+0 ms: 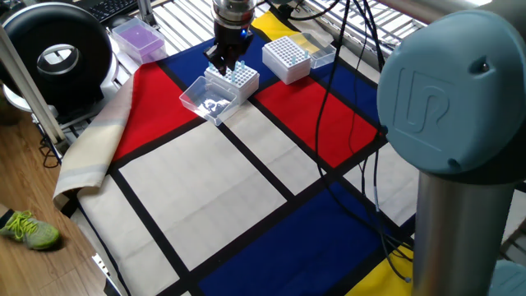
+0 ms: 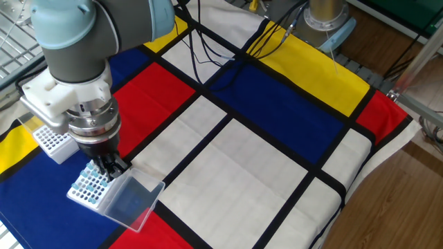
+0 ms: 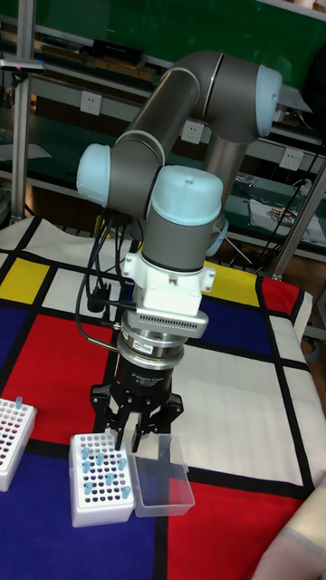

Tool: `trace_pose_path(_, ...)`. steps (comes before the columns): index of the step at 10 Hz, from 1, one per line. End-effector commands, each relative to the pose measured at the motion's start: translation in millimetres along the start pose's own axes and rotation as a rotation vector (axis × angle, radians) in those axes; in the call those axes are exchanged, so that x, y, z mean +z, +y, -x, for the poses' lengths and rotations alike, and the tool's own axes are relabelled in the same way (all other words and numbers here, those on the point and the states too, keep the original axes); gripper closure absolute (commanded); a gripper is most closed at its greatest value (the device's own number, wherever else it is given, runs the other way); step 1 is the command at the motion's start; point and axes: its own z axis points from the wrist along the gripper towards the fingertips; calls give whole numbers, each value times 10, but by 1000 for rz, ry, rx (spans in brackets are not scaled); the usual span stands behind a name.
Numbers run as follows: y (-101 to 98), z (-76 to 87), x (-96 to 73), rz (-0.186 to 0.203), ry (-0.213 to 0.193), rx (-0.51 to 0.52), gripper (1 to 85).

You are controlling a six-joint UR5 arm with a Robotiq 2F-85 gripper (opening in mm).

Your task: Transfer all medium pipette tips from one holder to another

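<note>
Several medium pipette tips (image 3: pixel 100 460) are seen in the near holder (image 3: pixel 101 494); the pincer (image 3: pixel 133 442) is poised over them, its grip undeterminable.

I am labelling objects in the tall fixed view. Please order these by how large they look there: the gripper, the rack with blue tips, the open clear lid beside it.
1. gripper
2. rack with blue tips and clear lid: these look about alike, so I do not rank them.
</note>
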Motion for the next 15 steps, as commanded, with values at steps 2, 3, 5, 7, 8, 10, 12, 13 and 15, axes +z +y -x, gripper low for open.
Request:
trace_pose_path(2, -27, -45, -2, 20, -18, 10, 583)
trace_pose_path(3, -21, -72, -10, 17, -16, 14, 583)
trace_pose_path(5, -35, -91, 28, 23, -26, 12, 590)
trace_pose_path(7, -50, -109, 42, 25, -29, 14, 593)
trace_pose_path(8, -56, -115, 50, 30, -32, 12, 593)
trace_pose_path(10, -80, -139, 58, 32, -34, 15, 600)
trace_pose_path(12, -87, -152, 53, 28, -34, 24, 603)
trace_pose_path(13, -75, -157, 52, 29, -35, 30, 610)
trace_pose_path(15, -57, -189, 52, 27, -35, 48, 633)
